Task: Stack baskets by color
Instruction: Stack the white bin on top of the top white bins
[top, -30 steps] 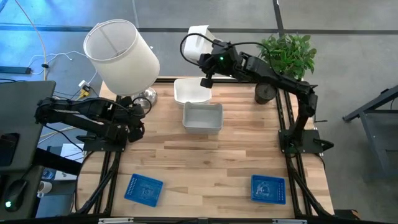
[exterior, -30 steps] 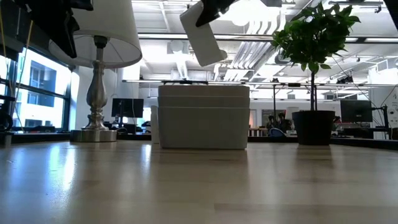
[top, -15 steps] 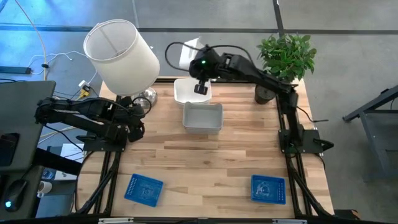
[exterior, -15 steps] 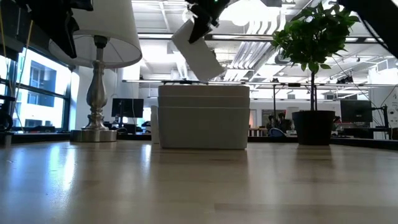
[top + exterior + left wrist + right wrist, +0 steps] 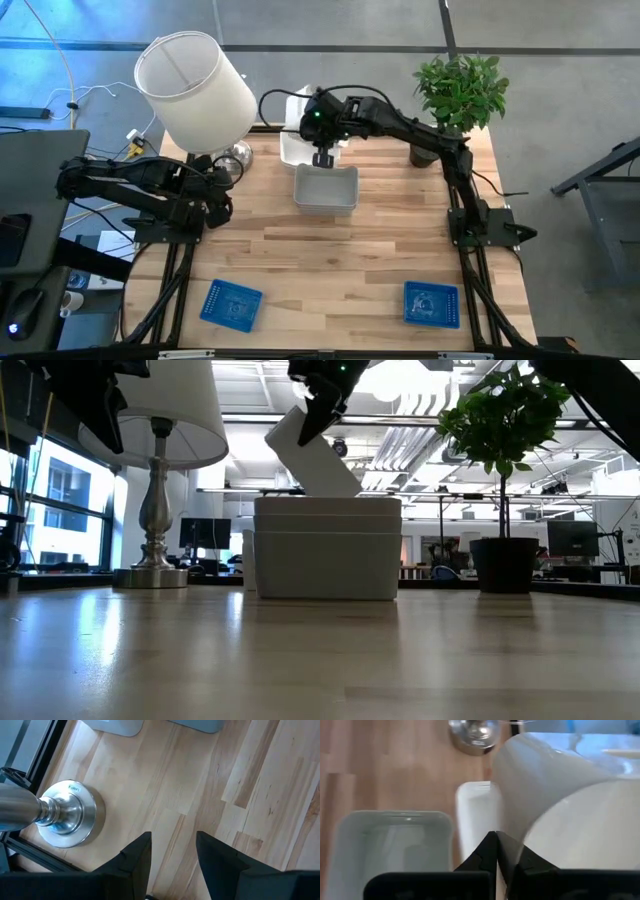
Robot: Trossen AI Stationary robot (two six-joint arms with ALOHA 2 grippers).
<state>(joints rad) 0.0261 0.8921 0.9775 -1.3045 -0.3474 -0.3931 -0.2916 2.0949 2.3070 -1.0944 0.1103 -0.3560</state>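
My right gripper (image 5: 312, 405) is shut on a white basket (image 5: 315, 460), held tilted over another white basket (image 5: 303, 148) that rests flat at the table's far middle. In front of that one sits a translucent grey basket (image 5: 326, 188). Two blue baskets (image 5: 232, 304) (image 5: 431, 304) lie flat near the front edge, left and right. My left gripper (image 5: 172, 852) stands open over bare wood at the table's left, beside the lamp's metal foot (image 5: 70, 812). My right gripper pinches the white basket's upper rim (image 5: 499, 827) between its two shut fingers, which slant down from above. The basket hangs tilted below the fingers, its lower end (image 5: 345, 485) close above the baskets on the table. Whether it touches them, I cannot tell.
A big white lampshade (image 5: 195, 88) leans over the far left corner. A potted plant (image 5: 460, 90) stands at the far right. Bare wood lies open across the table's middle, between the grey basket and the two blue ones.
My right gripper has come down and toward the table's front with the white basket, tipping further downward. The basket has sunk from well above the baskets on the table to just over them and hangs less steeply.
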